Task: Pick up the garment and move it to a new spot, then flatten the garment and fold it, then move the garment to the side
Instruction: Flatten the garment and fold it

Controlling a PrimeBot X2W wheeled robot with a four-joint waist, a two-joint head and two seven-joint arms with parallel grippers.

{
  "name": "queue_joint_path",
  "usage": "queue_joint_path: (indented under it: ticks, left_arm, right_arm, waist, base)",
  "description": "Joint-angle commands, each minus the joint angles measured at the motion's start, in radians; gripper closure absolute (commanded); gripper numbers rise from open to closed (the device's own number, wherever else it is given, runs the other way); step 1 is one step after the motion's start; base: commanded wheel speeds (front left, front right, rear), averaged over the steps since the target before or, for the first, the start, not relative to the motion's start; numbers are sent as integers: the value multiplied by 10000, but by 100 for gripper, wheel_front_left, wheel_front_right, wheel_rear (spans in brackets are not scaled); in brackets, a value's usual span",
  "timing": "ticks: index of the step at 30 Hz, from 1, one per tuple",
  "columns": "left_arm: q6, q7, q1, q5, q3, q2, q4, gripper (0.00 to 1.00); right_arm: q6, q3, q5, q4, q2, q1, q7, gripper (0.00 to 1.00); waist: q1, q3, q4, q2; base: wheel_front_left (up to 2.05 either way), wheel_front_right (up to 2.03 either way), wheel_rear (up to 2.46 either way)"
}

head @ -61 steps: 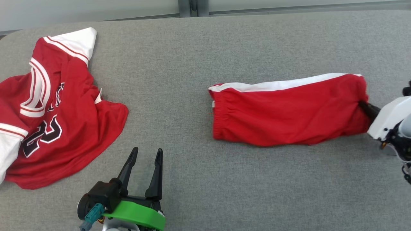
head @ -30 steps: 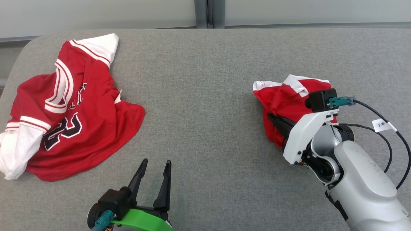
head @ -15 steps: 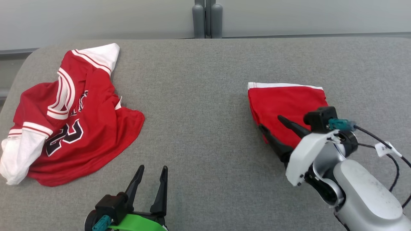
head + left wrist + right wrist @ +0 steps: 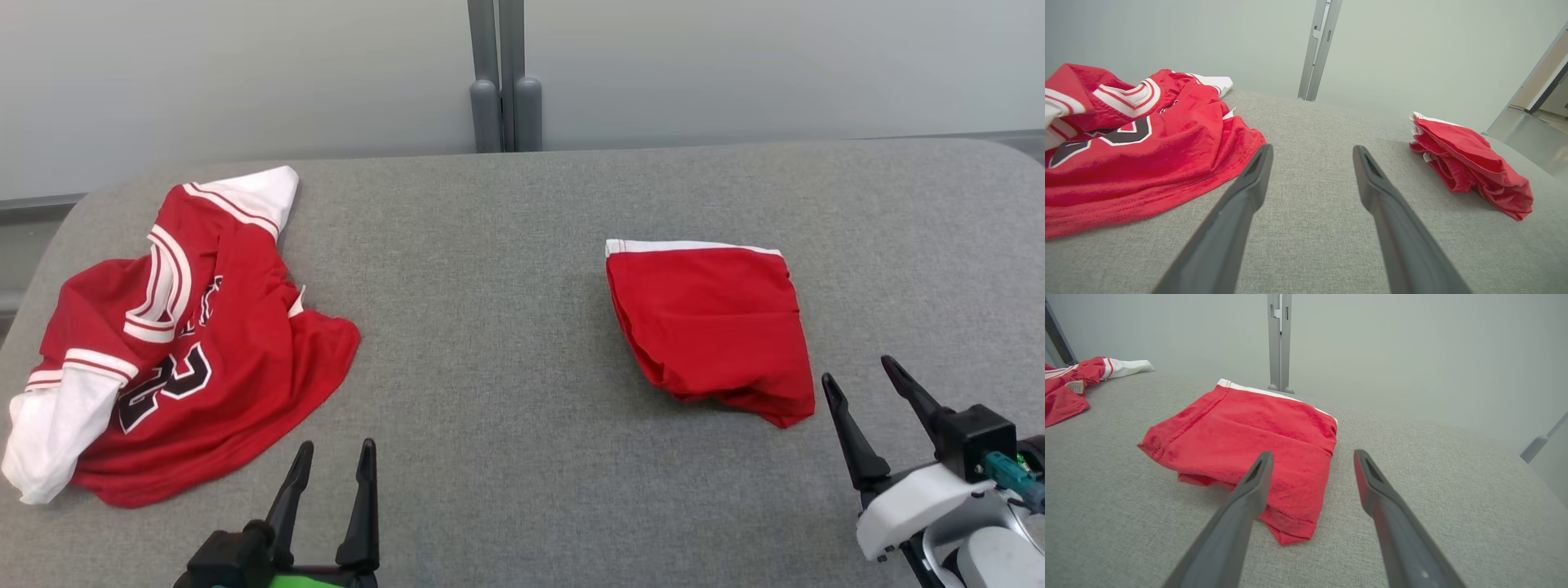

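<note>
The broad grey felt-like table top [image 4: 506, 506] bears a crumpled shiny red-and-white jersey with black numerals [image 4: 204, 359] on its left. Right of centre lie the folded red fabric shorts with a white band [image 4: 710, 327], a soft squarish wad. Near their front corner the right gripper [image 4: 856, 370] is spread wide and empty. The left gripper [image 4: 337, 446] also gapes, holding nothing.

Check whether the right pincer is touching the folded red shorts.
Apart. In the head view, the open right pincer sits beside the folded red shorts with grey surface between them.
</note>
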Motion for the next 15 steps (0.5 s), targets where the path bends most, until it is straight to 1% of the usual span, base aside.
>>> queue_joint_path:
  ticks: [1, 5, 9, 13, 15]
  left_arm:
    - [58, -3, 265, 86, 128, 22, -129, 0]
    - [233, -3, 601, 215, 471, 24, -614, 0]
    - [314, -3, 874, 530, 685, 22, -854, 0]
    - [299, -3, 1093, 729, 888, 22, -674, 0]
    - [260, -3, 1156, 791, 939, 22, -578, 0]
  right_arm:
    - [-11, -340, -468, -158, 159, 270, -81, 0]
    - [-12, -1165, -1293, -958, 716, 1233, -74, 0]
    - [-12, -2088, -1778, -1617, 1458, 1876, -78, 0]
    - [-11, -2577, -2066, -1723, 1972, 2272, -79, 0]
    - [-12, -2560, -2137, -1614, 2077, 2347, -80, 0]
  waist:
    - [0, -216, -7, 0]
    - [0, -343, 88, 0]
    - [0, -424, 172, 0]
    - [0, -486, 211, 0]
    - [0, -512, 219, 0]
  base:
    - [0, 0, 0]
    - [0, 0, 0]
    - [0, 0, 0]
    - [0, 0, 0]
    - [0, 0, 0]
